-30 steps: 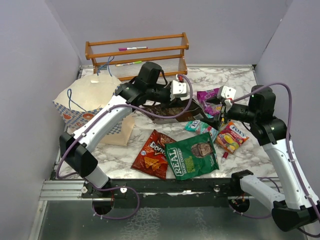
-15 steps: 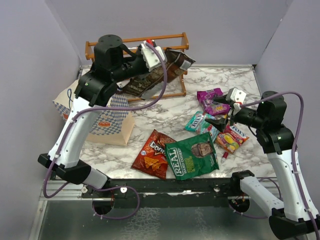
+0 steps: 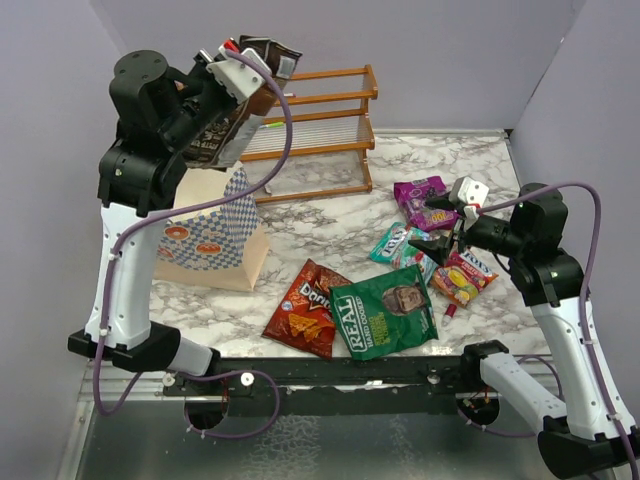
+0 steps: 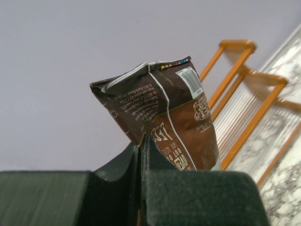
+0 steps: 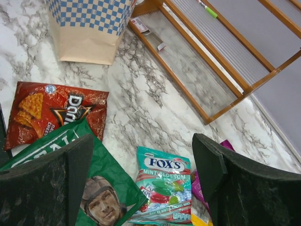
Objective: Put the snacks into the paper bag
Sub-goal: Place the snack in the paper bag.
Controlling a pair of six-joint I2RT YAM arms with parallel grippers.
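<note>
The paper bag (image 3: 215, 238) sits at the left of the tabletop (image 3: 330, 235). High above it, the left claw (image 4: 141, 143) is pressed together on an edge of the glossy brown bag (image 4: 176, 120). The right claw (image 5: 141, 157) hangs spread wide above the teal candy pack (image 5: 162, 186), holding nothing.

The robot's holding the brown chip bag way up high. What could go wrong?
The left gripper pinches the brown bag only near one edge, high above the paper bag; it might slip or drop outside. Lowered, the wide packet could catch the rim and tip the paper bag. The open right gripper hovers over overlapping candy packs and may grab two.
</note>
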